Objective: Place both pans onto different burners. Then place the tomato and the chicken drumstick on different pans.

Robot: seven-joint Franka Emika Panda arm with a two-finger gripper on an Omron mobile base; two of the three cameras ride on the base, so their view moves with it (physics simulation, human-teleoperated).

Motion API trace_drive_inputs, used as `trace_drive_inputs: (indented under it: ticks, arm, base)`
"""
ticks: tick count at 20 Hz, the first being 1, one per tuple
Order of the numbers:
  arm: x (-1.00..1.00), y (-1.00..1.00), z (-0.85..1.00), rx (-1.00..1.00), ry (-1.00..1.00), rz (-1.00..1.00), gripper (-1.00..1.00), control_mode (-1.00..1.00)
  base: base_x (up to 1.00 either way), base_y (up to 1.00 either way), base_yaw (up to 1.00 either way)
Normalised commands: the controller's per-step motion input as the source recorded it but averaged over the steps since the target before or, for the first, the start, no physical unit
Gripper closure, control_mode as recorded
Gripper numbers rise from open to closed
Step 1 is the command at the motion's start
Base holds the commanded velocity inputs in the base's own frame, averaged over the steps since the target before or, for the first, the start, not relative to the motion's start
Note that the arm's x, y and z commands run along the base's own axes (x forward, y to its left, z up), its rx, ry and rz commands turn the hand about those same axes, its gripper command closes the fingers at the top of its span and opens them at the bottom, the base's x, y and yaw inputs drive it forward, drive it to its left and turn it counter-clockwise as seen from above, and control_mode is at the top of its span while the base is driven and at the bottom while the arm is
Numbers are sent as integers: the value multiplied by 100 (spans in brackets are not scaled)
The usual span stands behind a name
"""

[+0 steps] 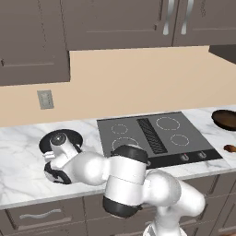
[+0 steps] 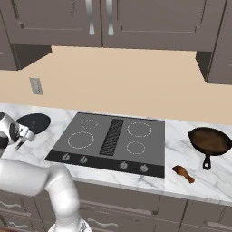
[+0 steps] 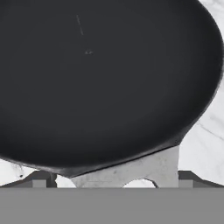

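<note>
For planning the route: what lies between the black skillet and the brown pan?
The cooktop, its burners unoccupied, then bare marble, between black skillet and brown pan; right base view.

The marble counter (image 2: 190, 176) carries the cooktop (image 2: 113, 138), black skillet (image 2: 34, 122), brown pan (image 2: 209, 140) and drumstick (image 2: 183, 173).

My arm (image 1: 138, 184) rises from the base, bends at the elbow and reaches low out to my left. The wrist is turned down, so my gripper (image 3: 112, 178) points downward. Its jaws stand spread wide, one dark fingertip (image 3: 40, 178) at each side of the hand view, nothing held between them.
</note>
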Motion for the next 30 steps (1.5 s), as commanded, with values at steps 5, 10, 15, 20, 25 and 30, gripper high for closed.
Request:
trace_drive_inputs:
  ticks: [5,10,15,20,25,30]
  arm:
    - [35,27,-23,0,2,-3,100,-100]
    - [20,15,-17,0,5,-1,100,-100]
    - [1,0,3,0,5,-2,100,-100]
    - [-8,-24,33,4,13,-7,100,-100]
    - [-18,-29,35,3,10,-5,100,-100]
    - [-19,-28,23,3,6,-5,100,-100]
  base:
    - [0,0,0]
    - [0,0,0]
    - [0,0,0]
    - [0,0,0]
    - [0,0,0]
    - [0,0,0]
